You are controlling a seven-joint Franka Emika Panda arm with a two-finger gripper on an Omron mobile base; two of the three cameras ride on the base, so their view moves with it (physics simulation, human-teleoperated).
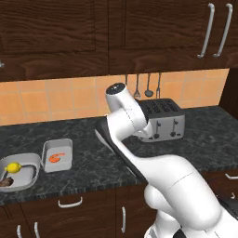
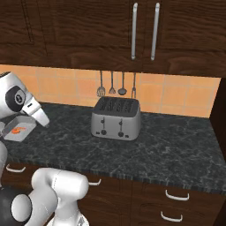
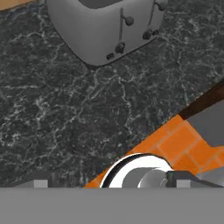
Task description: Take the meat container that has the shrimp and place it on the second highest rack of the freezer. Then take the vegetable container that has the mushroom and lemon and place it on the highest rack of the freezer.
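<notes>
The meat container (image 1: 58,155) is a small grey tray on the dark counter at the left, with the orange shrimp (image 1: 56,158) in it. It shows again, with its shrimp (image 2: 17,129), behind my arm as the meat container (image 2: 20,130). Left of it lies the vegetable container (image 1: 28,162), holding the yellow lemon (image 1: 13,167) and the brown mushroom (image 1: 6,182). My gripper (image 3: 109,183) hangs over the counter in front of the toaster, open, its fingertips (image 3: 41,181) wide apart with nothing held. Both containers lie well away from it. The freezer and its racks are out of view.
A silver toaster (image 1: 160,120) stands at the back of the counter, seen too as the toaster (image 2: 116,118) and the toaster (image 3: 105,26). Utensils (image 2: 117,84) hang on the orange tiled wall. Dark wooden cabinets (image 1: 162,32) run above and drawers below the counter edge.
</notes>
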